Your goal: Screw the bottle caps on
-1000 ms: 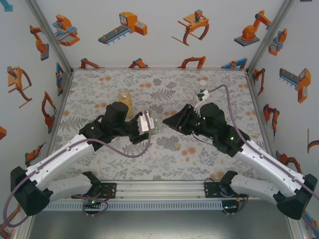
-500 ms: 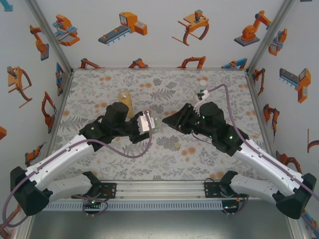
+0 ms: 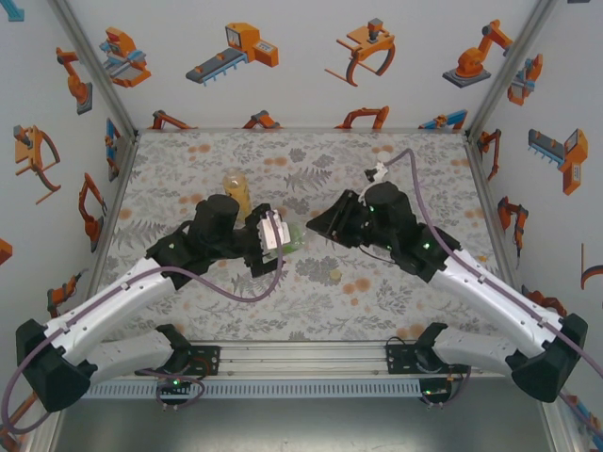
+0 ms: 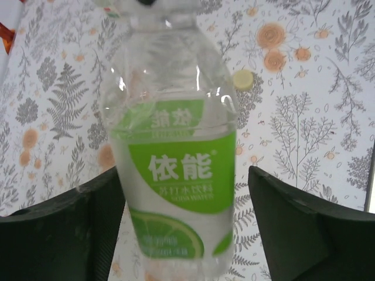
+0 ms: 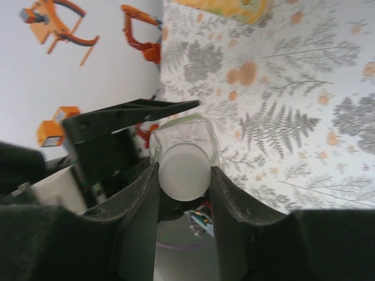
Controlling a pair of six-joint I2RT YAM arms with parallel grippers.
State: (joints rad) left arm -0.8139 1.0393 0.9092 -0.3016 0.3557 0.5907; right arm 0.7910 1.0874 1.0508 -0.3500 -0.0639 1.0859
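Observation:
My left gripper (image 3: 281, 235) is opening around the slim clear bottle (image 4: 176, 164) with the green-white label, which hangs off the table, neck toward the right arm. The bottle (image 3: 296, 237) bridges the two grippers at mid-table. My right gripper (image 5: 183, 175) is shut on the white cap (image 5: 183, 172), which sits on the bottle's neck (image 5: 181, 132). From above, the right gripper (image 3: 317, 226) meets the bottle's end. A yellow-green cap (image 4: 243, 79) lies loose on the table (image 3: 335, 274). The amber-yellow bottle (image 3: 235, 185) stands behind the left arm.
The table has a floral cloth (image 3: 311, 301) and is walled on three sides by panels with robot pictures (image 3: 236, 47). The amber bottle (image 5: 234, 7) lies at the top edge of the right wrist view. A purple cable (image 3: 419, 188) loops over the right arm.
The right arm has shifted slightly away from its base and its wrist has turned, swinging its cable. The left gripper and bottle have hardly moved.

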